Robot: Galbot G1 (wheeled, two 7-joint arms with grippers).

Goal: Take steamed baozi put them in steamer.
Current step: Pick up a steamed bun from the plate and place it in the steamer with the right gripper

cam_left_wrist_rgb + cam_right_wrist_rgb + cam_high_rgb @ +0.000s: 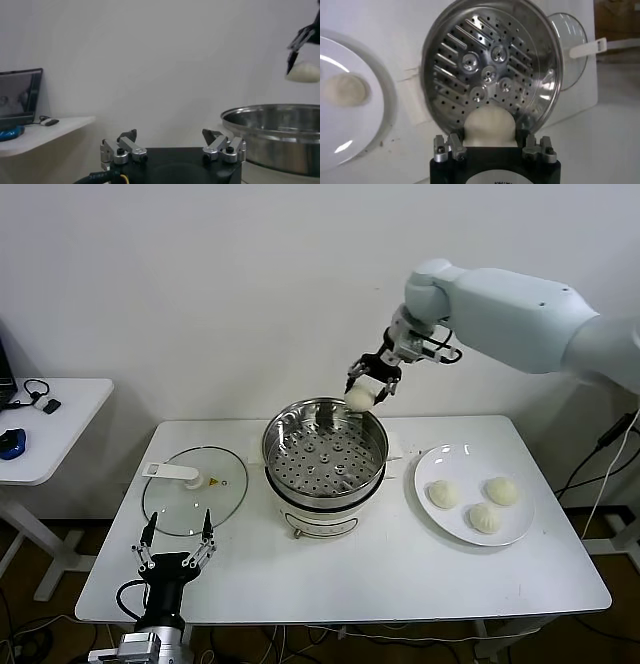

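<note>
One baozi (360,397) clamped in the right gripper (372,381) hangs over the steamer (325,454) rim; next, lower and release onto the tray.

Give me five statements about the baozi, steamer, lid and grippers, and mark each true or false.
1. The right gripper holds a baozi above the steamer's far rim. True.
2. Two baozi already lie on the steamer's perforated tray. False: the tray is bare.
3. Three baozi lie on the white plate. True.
4. The glass lid sits on the steamer. False: it lies flat on the table, on the steamer's left.
5. The left gripper is shut on a baozi. False: it is open and holds nothing, near the table's front edge.
</note>
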